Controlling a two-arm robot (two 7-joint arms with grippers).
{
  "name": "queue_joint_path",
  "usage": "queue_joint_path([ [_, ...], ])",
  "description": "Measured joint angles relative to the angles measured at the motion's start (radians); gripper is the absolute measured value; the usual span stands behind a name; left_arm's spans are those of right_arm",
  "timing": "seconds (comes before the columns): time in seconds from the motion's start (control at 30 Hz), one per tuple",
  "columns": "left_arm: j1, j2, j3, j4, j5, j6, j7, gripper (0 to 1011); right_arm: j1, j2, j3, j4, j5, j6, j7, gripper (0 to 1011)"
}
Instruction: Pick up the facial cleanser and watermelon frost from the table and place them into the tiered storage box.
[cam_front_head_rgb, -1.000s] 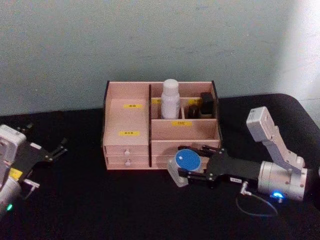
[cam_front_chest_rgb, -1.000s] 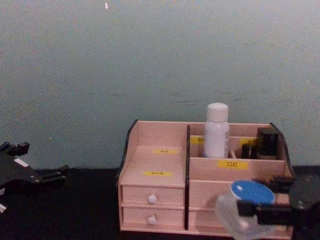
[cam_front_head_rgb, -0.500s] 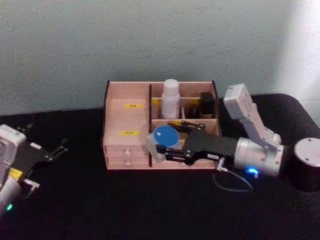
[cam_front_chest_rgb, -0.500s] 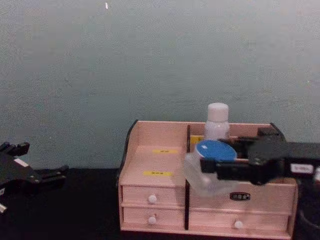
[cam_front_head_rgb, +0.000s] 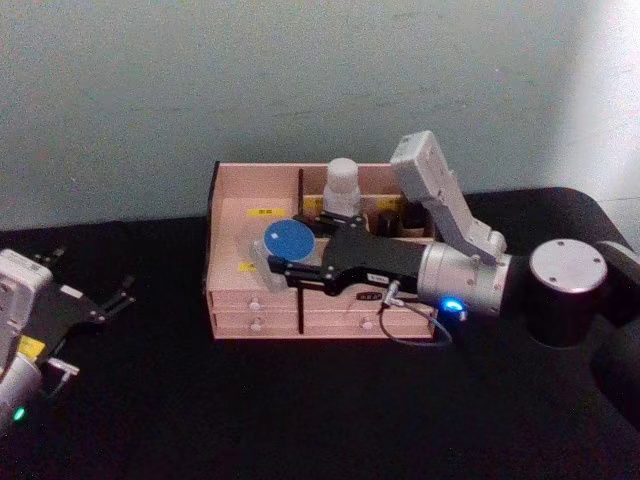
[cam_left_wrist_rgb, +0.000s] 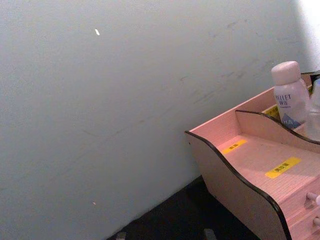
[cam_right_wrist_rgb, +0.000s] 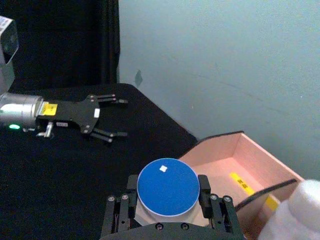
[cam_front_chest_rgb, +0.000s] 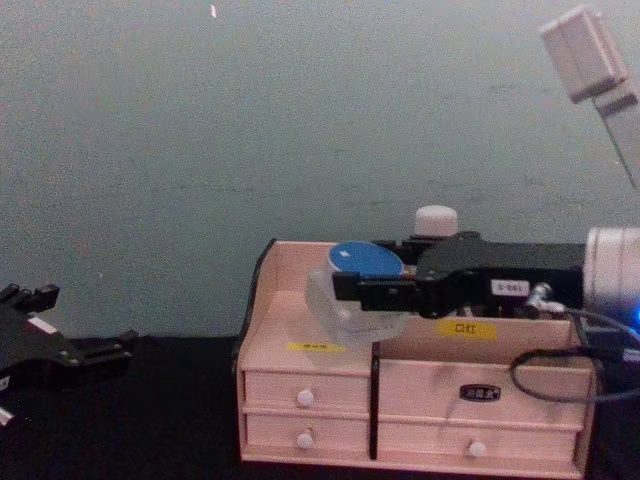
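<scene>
My right gripper (cam_front_head_rgb: 298, 250) is shut on a clear jar with a round blue lid (cam_front_head_rgb: 288, 241); I cannot tell which of the task's two products it is. It hangs just above the left stepped shelf of the pale pink tiered storage box (cam_front_head_rgb: 225, 215), near the dark centre divider. From the chest the jar (cam_front_chest_rgb: 363, 262) sits level with the box's top edge (cam_front_chest_rgb: 270, 310), and the right wrist view shows its lid (cam_right_wrist_rgb: 168, 186) between the fingers. A white bottle (cam_front_head_rgb: 343, 185) stands in a back compartment. My left gripper (cam_front_head_rgb: 120, 295) hangs open above the table at far left.
The box stands against a pale wall on a black table (cam_front_head_rgb: 300, 420). Small dark items (cam_front_head_rgb: 412, 205) fill its back right compartment. Two rows of white-knobbed drawers (cam_front_chest_rgb: 304, 398) face me. The right arm's body (cam_front_head_rgb: 560, 290) reaches across the box's right front.
The right gripper has lifted the blue-lidded jar from the table in front of the box and carried it up and left, over the left shelf. The left arm has not moved.
</scene>
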Motion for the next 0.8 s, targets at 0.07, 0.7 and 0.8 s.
queue_joint_path([
  [0.07,0.000,0.000,0.000,0.000,0.000,0.000,0.000,1001,0.019,-0.017,-0.006,0.022,-0.004,0.002,0.000,708],
  [0.7,0.000,0.000,0.000,0.000,0.000,0.000,0.000,1001,0.154,-0.150,-0.038,0.221,-0.049,0.033,-0.033,708],
  [0.8,0.000,0.000,0.000,0.000,0.000,0.000,0.000,1001,0.178,-0.186,-0.038,0.278,-0.060,0.036,-0.046,708],
])
